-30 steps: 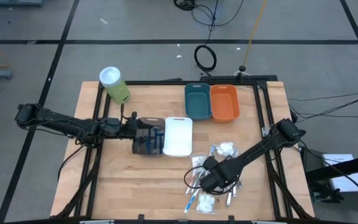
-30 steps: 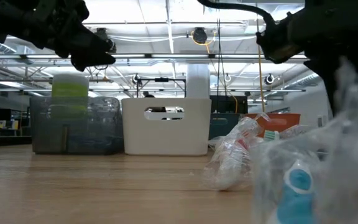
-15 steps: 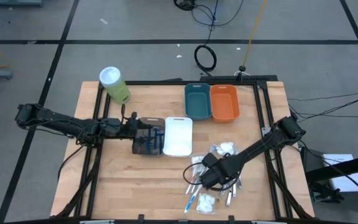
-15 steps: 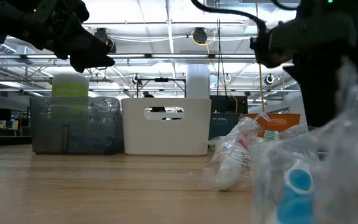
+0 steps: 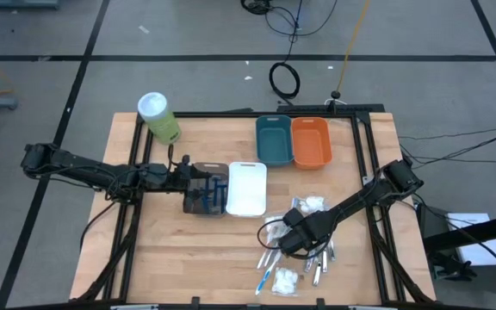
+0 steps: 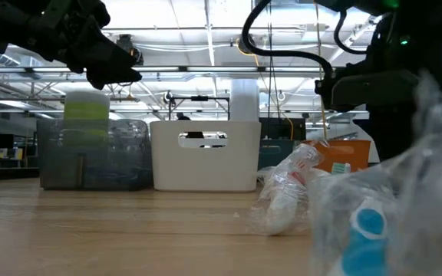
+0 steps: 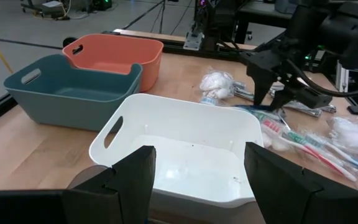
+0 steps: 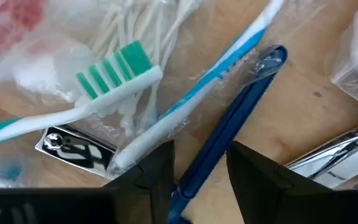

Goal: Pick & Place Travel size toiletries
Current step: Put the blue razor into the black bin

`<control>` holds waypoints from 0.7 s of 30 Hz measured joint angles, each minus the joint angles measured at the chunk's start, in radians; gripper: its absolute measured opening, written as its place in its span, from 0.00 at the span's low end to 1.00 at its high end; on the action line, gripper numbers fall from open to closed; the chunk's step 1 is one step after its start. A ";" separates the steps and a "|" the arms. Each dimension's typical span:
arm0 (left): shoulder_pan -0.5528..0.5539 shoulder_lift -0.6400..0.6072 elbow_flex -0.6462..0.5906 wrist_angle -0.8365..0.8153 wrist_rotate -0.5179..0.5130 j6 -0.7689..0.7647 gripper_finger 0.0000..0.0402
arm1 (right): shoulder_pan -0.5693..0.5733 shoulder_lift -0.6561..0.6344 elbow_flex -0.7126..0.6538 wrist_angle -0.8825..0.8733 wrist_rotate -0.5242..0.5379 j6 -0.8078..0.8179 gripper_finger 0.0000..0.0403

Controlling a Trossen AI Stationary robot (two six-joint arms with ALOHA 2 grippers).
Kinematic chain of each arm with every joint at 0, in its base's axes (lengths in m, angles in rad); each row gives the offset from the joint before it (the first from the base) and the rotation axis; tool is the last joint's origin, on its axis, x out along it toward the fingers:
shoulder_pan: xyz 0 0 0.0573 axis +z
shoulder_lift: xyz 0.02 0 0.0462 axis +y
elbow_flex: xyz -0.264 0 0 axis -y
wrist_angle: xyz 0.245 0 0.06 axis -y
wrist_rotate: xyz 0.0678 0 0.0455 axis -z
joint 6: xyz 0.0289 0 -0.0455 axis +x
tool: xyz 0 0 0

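Observation:
The toiletries [image 5: 304, 254] lie in a heap on the table's right near part: wrapped toothbrushes, white pads, silvery clippers. My right gripper [image 5: 288, 239] hangs low over the heap, open. In the right wrist view my right gripper [image 8: 197, 177] has one finger on either side of a dark blue razor handle [image 8: 232, 127], which lies flat beside a blue and white toothbrush [image 8: 219, 71] and a green-bristled toothbrush [image 8: 114, 74]. My left gripper [image 5: 189, 175] is open and empty above the brown bin [image 5: 207, 191], facing the white bin [image 7: 179, 149]. My right gripper comes at the dark blue razor handle [image 8: 191, 171] from above, with its fingers across the handle. Whether the fingers touch it I cannot tell. The razor lies flat on the table.
The white bin [image 5: 247, 188] stands next to the brown bin. The teal bin [image 5: 274, 139] and the orange bin [image 5: 311, 141] stand at the far edge, and the green canister [image 5: 158, 116] at the far left corner. Bare wood [image 5: 179, 258] lies near left.
My right gripper has come down toward the toiletry heap and shifted a little toward the table's far edge. The left arm has kept still.

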 joint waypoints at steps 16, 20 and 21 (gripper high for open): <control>0.000 0.000 0.000 0.000 0.000 0.001 0.61 | -0.001 -0.010 0.000 -0.004 -0.082 -0.055 0.05; 0.000 0.000 0.000 -0.001 0.000 0.001 0.61 | -0.001 -0.064 -0.002 -0.024 -0.104 -0.055 0.05; 0.000 0.000 0.000 -0.001 0.000 0.001 0.61 | -0.001 -0.083 -0.002 -0.032 -0.099 -0.049 0.05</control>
